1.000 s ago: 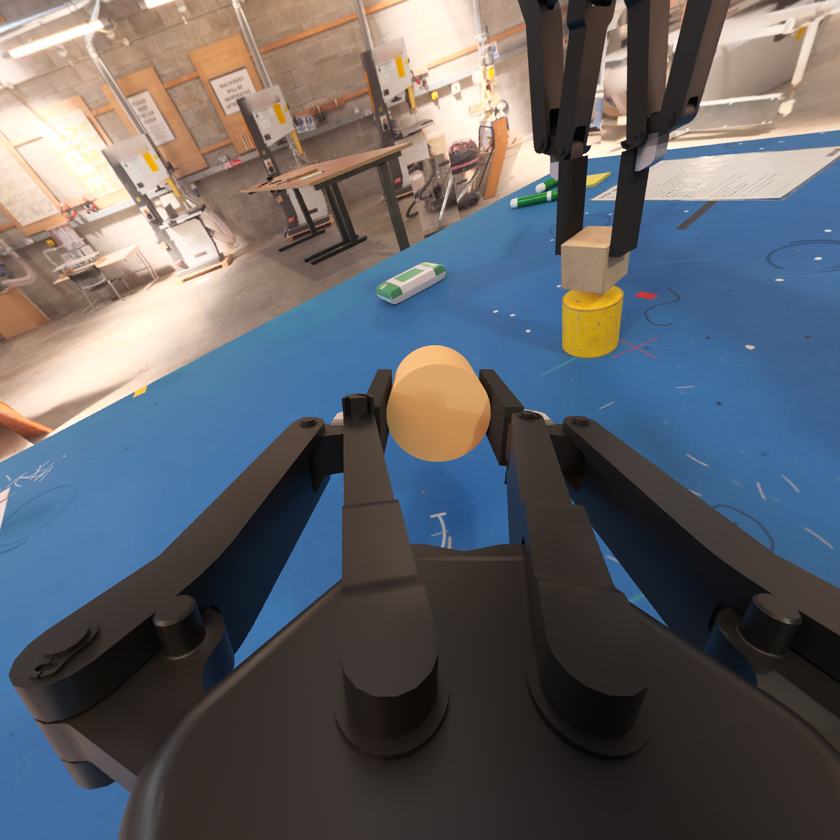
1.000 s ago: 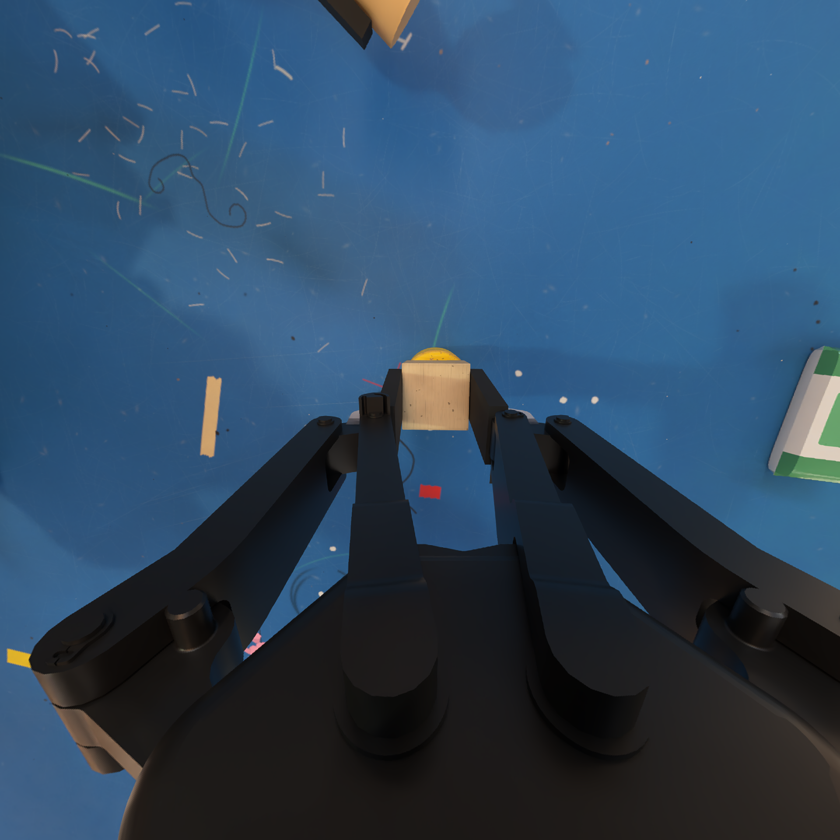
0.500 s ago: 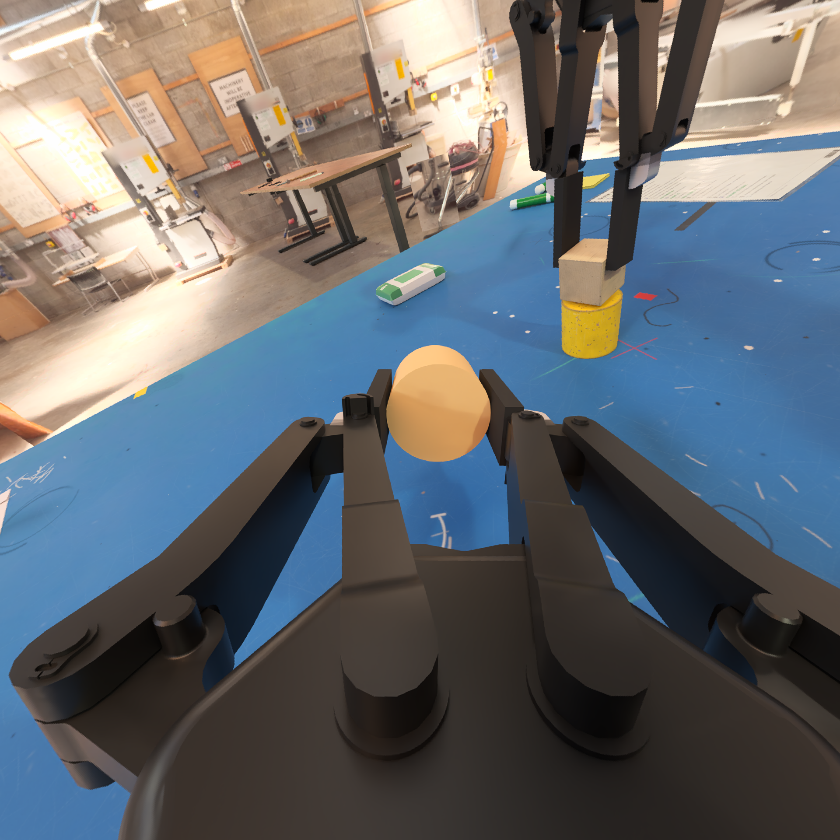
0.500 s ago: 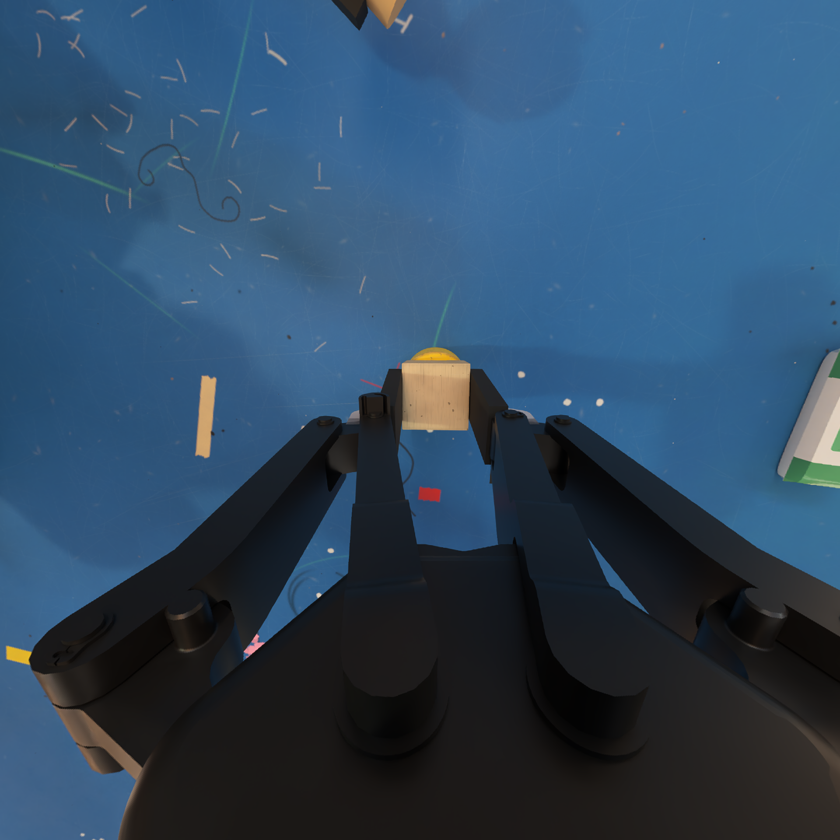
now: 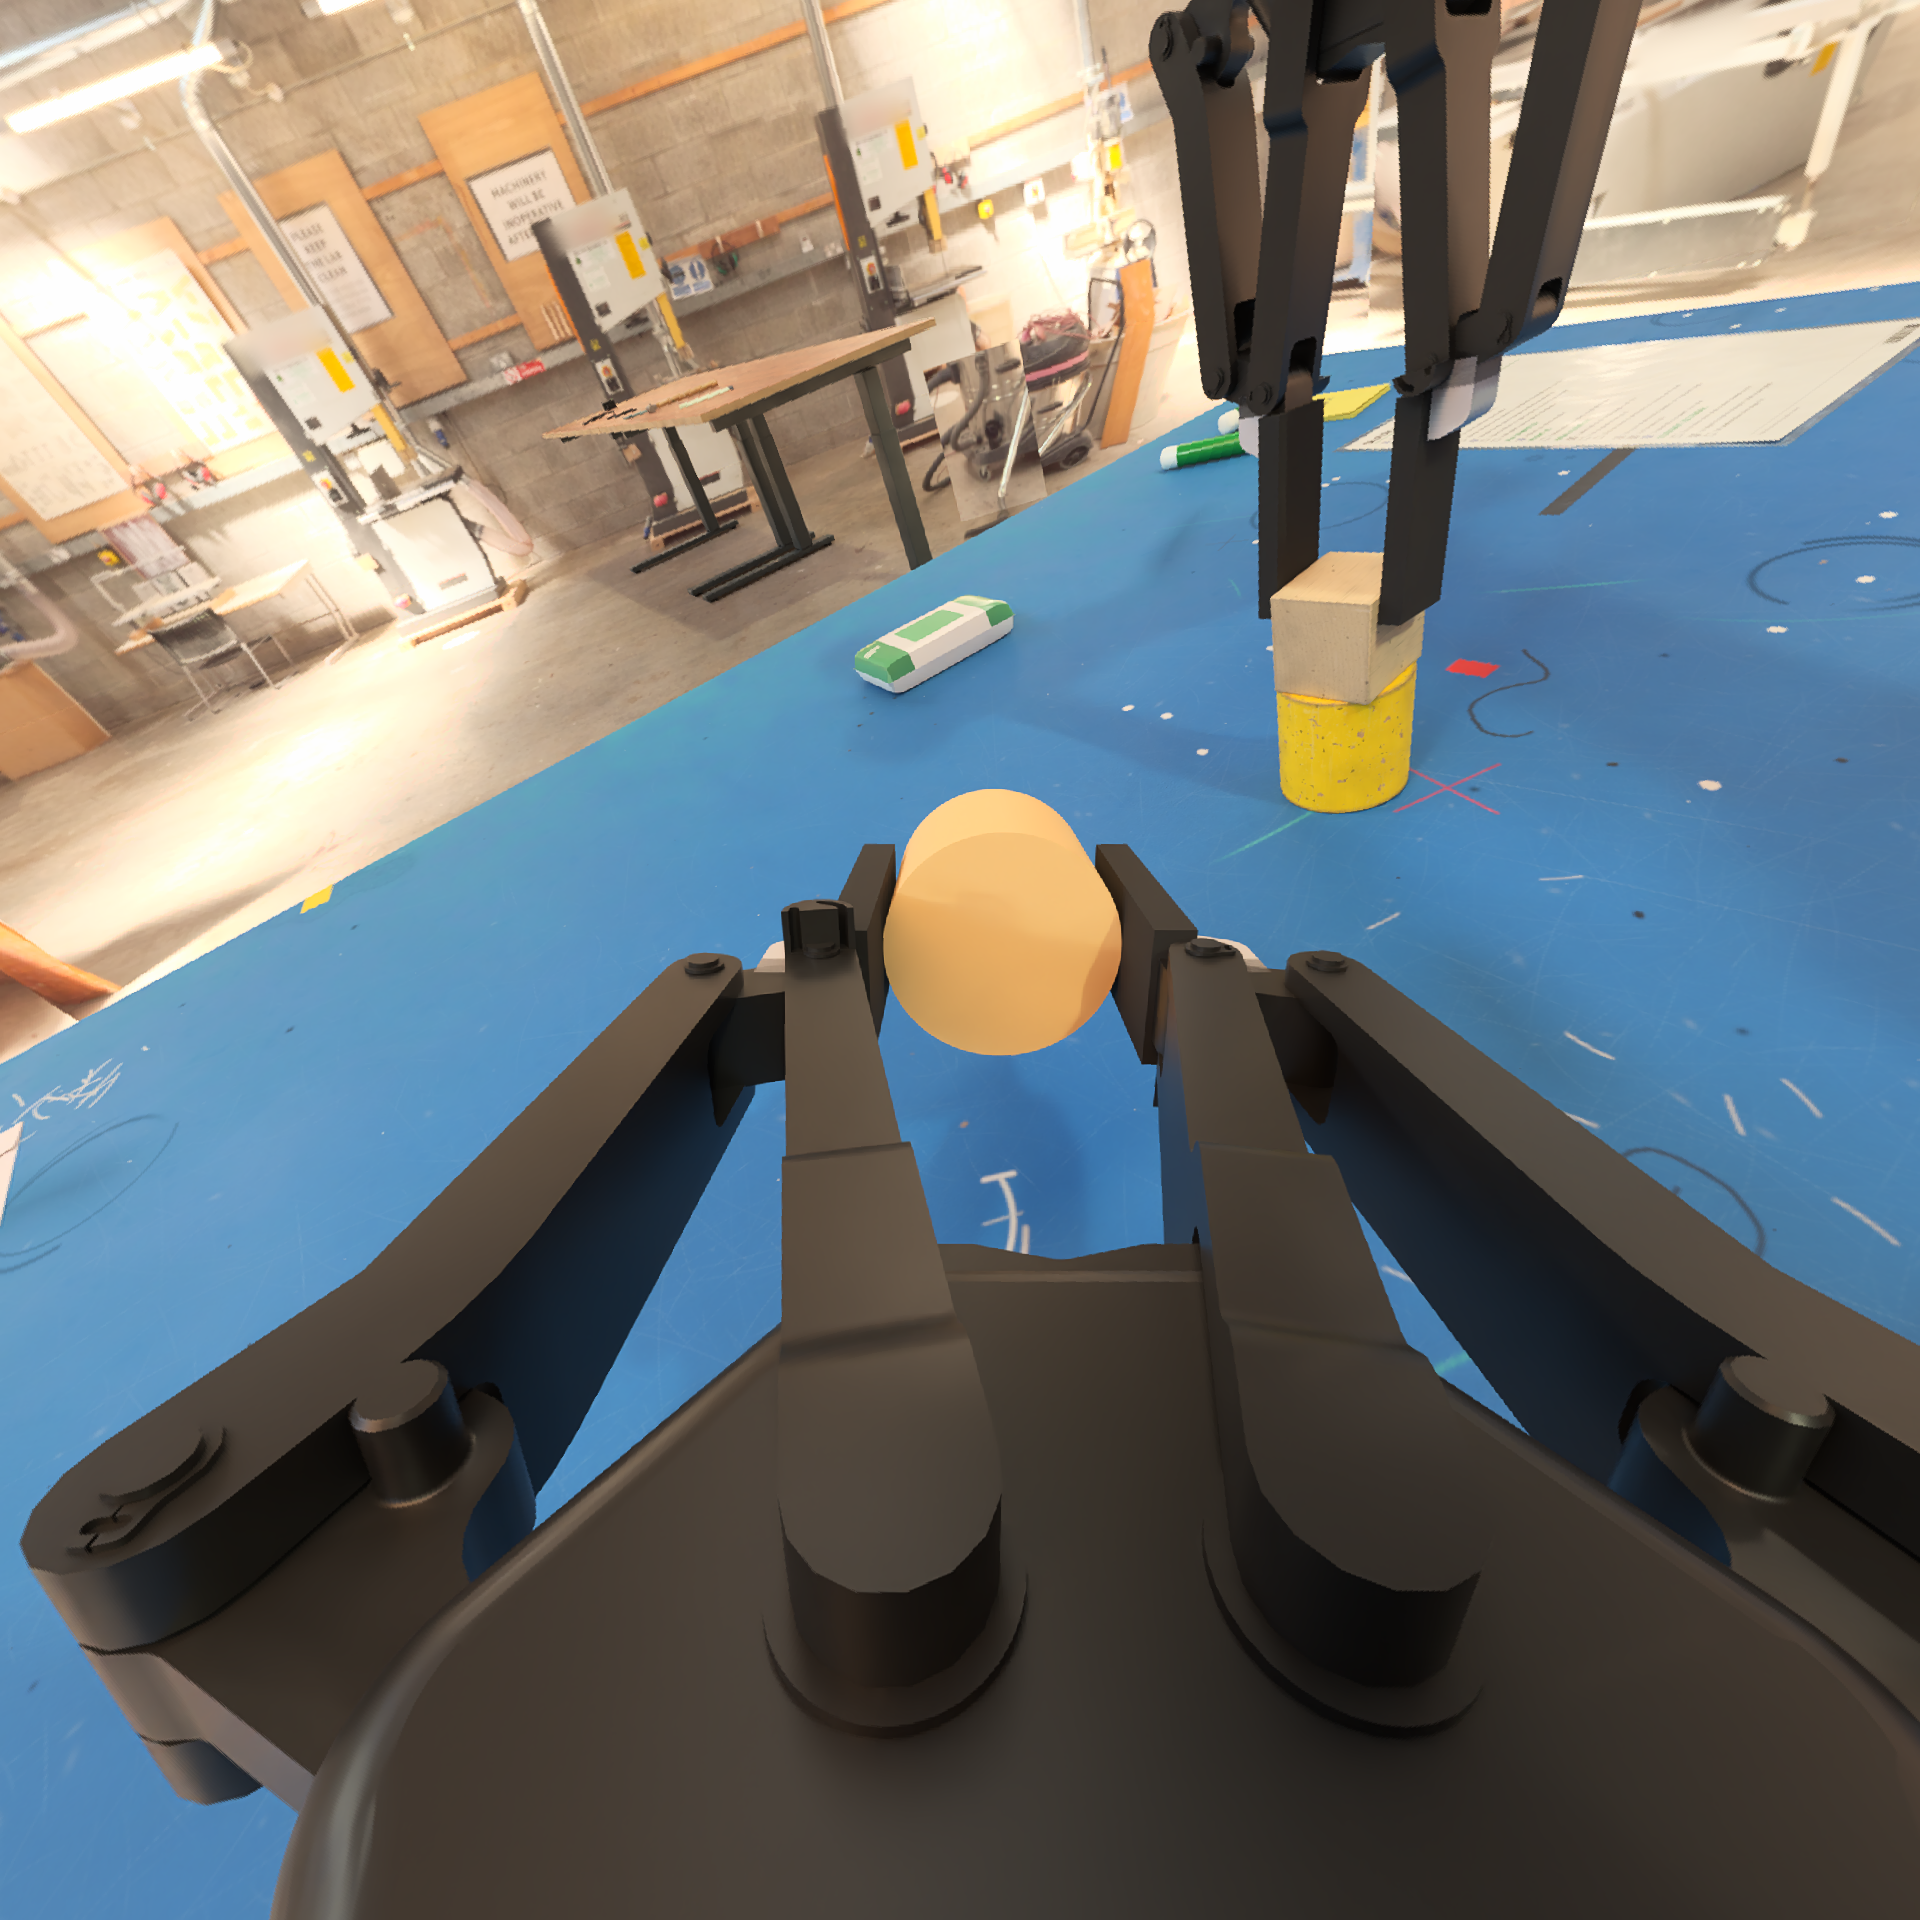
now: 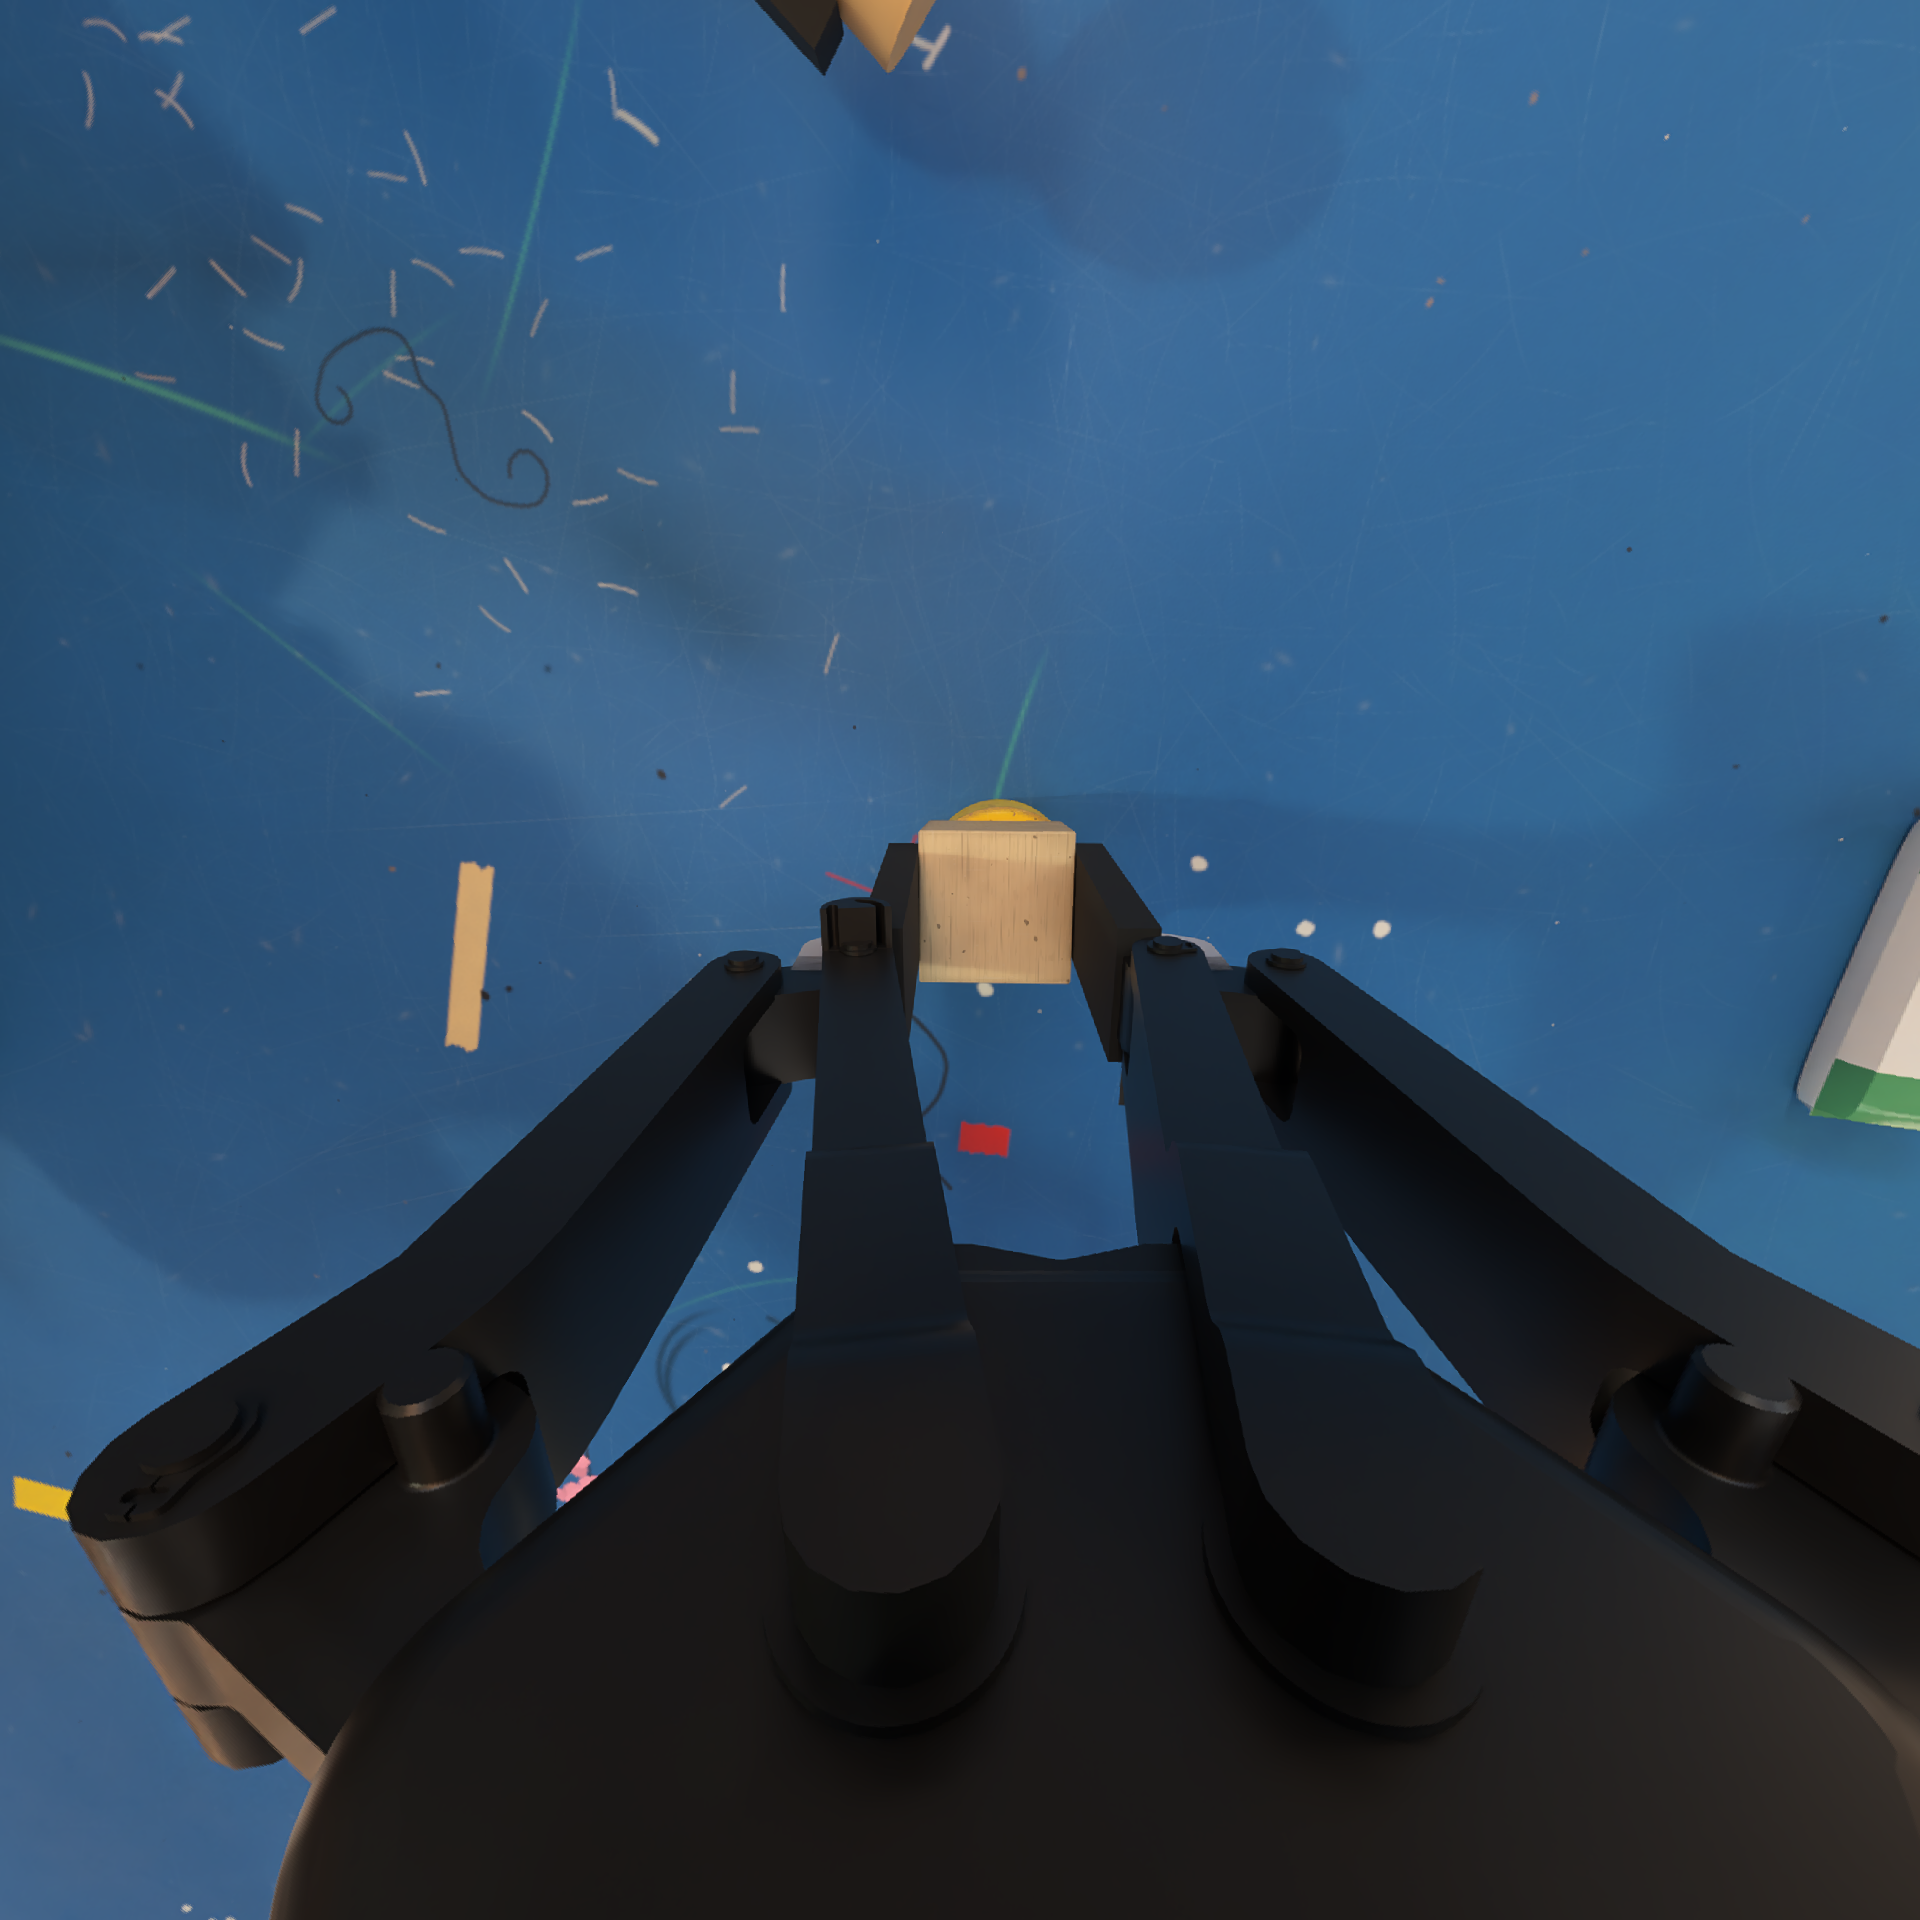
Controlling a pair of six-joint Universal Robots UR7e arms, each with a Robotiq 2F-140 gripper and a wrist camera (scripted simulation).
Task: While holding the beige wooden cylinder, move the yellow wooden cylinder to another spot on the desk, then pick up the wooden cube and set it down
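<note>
Desk (image 5: pixel 623 935): I see a blue scuffed top running under both claws, speckled with chalk ticks and small tape scraps.
Left claw (image 5: pixel 1003 925): narrowed onto the beige wooden cylinder (image 5: pixel 997 925) — one pad against each side, and it hangs clear above the desk.
Right claw (image 6: pixel 995 902): narrowed onto the wooden cube (image 6: pixel 995 902), pointing straight down; in the left wrist view it stands ahead of my left claw and to its right (image 5: pixel 1351 582).
Beige wooden cylinder: smooth, pale orange-beige, lying on its side between the pads with a round end facing the camera.
Yellow wooden cylinder (image 5: pixel 1345 743): upright on the desk directly below the right claw, bright yellow with pale flecks; from the right wrist only a sliver shows past the cube (image 6: pixel 995 812).
Wooden cube: light, grained, square face up; its underside looks to sit on the yellow cylinder's top, slightly skewed over the rim — I cannot tell whether it truly touches.
Green-and-white box (image 5: pixel 933 642): flat on the desk, ahead and left of my left claw, well apart from the stack.
Green marker (image 5: pixel 1200 452): far ahead, beyond the right claw.
Change: a second ago the cube hung higher with a visible gap over the yellow cylinder; the gap has closed. Left claw's hold is unchanged.
</note>
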